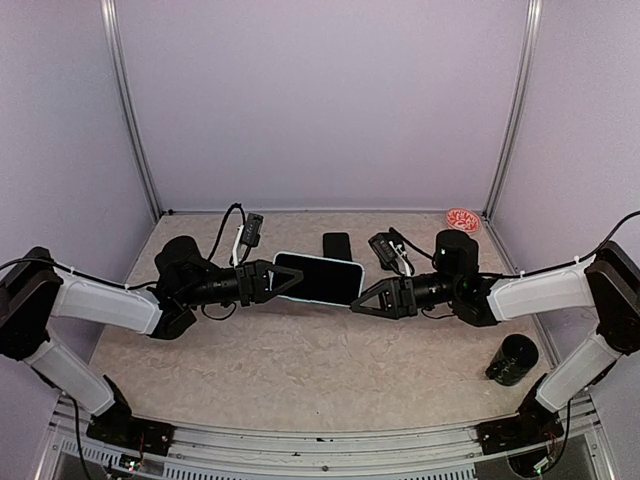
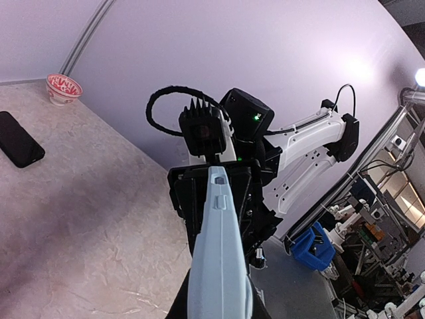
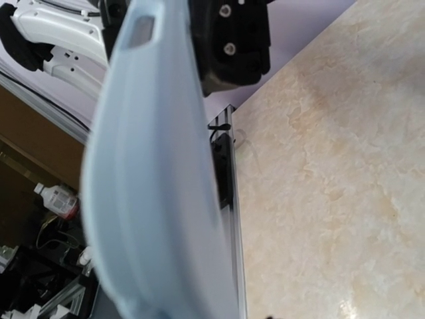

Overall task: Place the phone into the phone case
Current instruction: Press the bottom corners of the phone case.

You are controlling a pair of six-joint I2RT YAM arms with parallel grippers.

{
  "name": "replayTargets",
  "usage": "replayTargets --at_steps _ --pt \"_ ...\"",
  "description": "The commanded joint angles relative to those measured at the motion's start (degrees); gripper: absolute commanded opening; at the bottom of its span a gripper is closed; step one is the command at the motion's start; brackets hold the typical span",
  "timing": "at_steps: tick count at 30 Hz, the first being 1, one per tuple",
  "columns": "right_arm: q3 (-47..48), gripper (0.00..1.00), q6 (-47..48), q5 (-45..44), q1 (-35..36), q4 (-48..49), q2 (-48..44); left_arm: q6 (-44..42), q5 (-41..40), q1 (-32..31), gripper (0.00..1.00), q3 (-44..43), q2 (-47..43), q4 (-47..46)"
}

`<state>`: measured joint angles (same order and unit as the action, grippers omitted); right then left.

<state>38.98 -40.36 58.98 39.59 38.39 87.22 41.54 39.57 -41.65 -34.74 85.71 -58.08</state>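
A light-blue phone case (image 1: 318,278) with a dark face hangs above the middle of the table between both arms. My left gripper (image 1: 290,278) is shut on its left end; in the left wrist view the case (image 2: 219,266) runs edge-on out from my jaws. My right gripper (image 1: 356,303) meets the case's near right corner. In the right wrist view the case (image 3: 153,199) fills the left side, blurred, and hides my fingers, so their state does not show. A black phone (image 1: 337,245) lies flat on the table behind the case, also visible in the left wrist view as the phone (image 2: 20,138).
A red-and-white bowl (image 1: 463,218) sits in the back right corner. A black cylinder (image 1: 513,360) stands near the right arm's base. Purple walls with metal posts close in the table on three sides.
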Motion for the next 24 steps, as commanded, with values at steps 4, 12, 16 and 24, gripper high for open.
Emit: replayTargets --at_steps 4,12,16,24 --pt "2.82 0.32 -0.31 -1.85 0.53 -0.81 0.14 -0.5 -0.2 -0.4 0.0 -0.59 -1.51 -3.88" --pt "3.47 0.25 0.48 -2.9 0.42 -2.49 0.05 -0.77 -0.29 -0.46 0.0 -0.85 -1.77 -3.17" --pt "3.85 0.11 1.18 -2.96 0.49 -3.68 0.33 -0.93 -0.4 -0.45 0.0 -0.94 -1.86 -2.74" --pt "5.32 0.0 8.55 -10.54 0.48 -14.07 -1.95 -1.45 -0.95 -0.45 0.0 -1.03 -2.36 -1.5"
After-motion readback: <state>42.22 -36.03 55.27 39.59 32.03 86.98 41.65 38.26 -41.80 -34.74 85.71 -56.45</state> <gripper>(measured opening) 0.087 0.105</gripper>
